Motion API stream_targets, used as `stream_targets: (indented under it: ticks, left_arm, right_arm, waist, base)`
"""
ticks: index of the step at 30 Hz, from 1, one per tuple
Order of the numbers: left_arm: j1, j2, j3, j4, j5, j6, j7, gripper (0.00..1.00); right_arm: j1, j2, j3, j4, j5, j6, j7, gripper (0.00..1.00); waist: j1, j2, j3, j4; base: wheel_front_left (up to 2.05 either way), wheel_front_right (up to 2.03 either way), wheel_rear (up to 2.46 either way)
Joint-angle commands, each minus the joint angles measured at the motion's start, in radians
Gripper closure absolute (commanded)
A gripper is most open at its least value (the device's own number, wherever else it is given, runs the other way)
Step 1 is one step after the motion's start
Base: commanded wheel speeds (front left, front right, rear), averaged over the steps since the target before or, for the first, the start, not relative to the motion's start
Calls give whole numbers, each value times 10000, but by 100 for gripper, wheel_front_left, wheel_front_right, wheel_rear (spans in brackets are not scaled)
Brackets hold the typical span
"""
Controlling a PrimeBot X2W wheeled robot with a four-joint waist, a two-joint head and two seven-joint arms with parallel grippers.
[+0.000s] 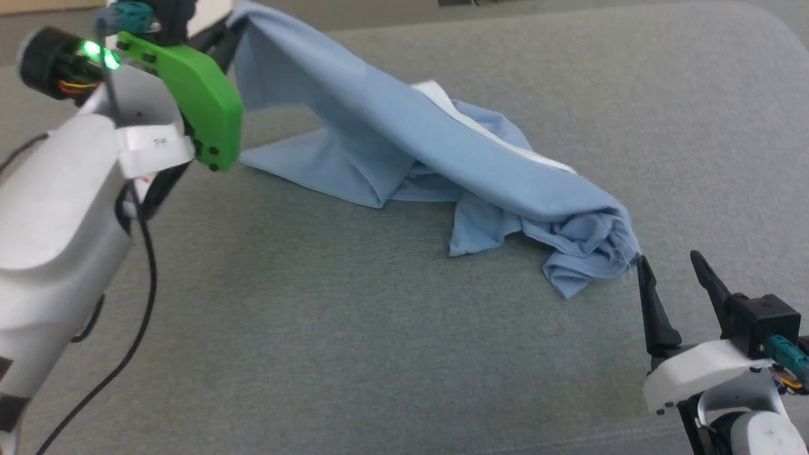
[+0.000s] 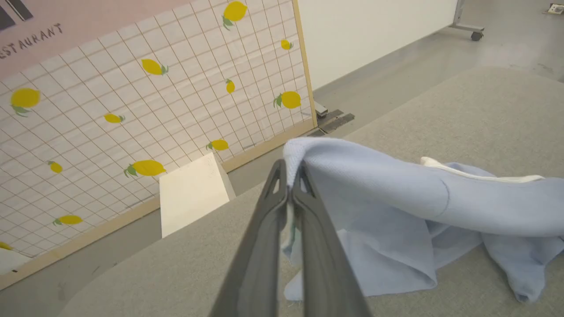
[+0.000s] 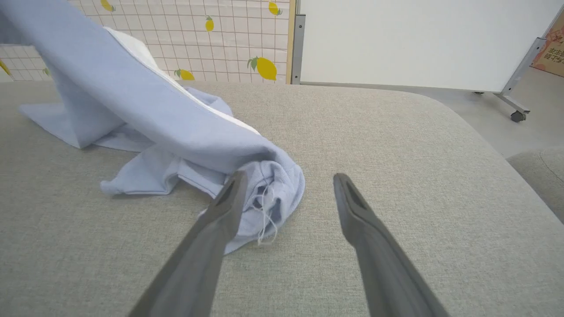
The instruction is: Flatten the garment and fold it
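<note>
1. My left gripper is pinching fully shut on one edge of the shirt and holding it well above the cushion. I am keeping that edge high so the cloth is hanging from the fingertips and its folds are dropping open instead of dragging.
2. Below that grip, a flap of the shirt is lying flat on the cushion. I judge it is anchoring that side while the lifted part is stretching away.
3. Beyond the left fingers, off the cushion, a white box is standing near a lemon-print screen. Neither is touching the cloth.
4. From the grip, the shirt is sloping down in one long ridge toward my right gripper. The white collar band is riding along the ridge's top, so I am reading the shirt as twisted, not spread.
5. The low end is bunching into a crumpled wad on the cushion. It is lying below and beyond the tip of the right gripper's left finger and is not lying between the two.
6. The right gripper is standing wide open with nothing in it, its fingers pointing low along the cushion. I judge it is waiting there to take that end, and it is needing a small shift toward the wad first.
7. By my reckoning the flattening is only starting, and no fold is made yet.
</note>
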State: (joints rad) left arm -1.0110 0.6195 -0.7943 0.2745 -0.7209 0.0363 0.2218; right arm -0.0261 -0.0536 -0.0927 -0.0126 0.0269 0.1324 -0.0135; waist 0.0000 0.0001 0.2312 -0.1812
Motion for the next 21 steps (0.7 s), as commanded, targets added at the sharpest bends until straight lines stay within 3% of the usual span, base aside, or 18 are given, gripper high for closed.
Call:
stream_targets:
  ticks: [1, 6, 11, 20, 21]
  left_arm:
    - [-16, 260, 52, -177, 180, 52, -352, 100]
    - [1513, 895, -405, -1118, 156, -23, -631, 100]
    - [4053, 1445, -1501, -2100, -66, 227, -313, 100]
    - [6339, 1481, -2961, -1700, -62, 492, 64, 100]
    - [6380, 1470, -3004, -1569, -36, 516, 71, 69]
  right_arm:
    - [176, 31, 5, 3, -4, -17, 48, 0]
    - [496, 30, -12, -47, 46, -17, 176, 0]
    - [715, 30, -9, -156, 87, -17, 299, 0]
    - [831, -99, 138, -238, 135, -17, 520, 0]
    - [832, -121, 144, -240, 148, -17, 534, 0]
  waist:
    - [0, -1, -747, 731]
    - [0, -1, -1193, 1126]
    - [0, -1, -1440, 1355]
    - [0, -1, -1647, 1364]
    - [0, -1, -1657, 1359]
  base:
    - [0, 0, 0]
    - [0, 0, 0]
    - [0, 0, 0]
    - [0, 0, 0]
    - [0, 0, 0]
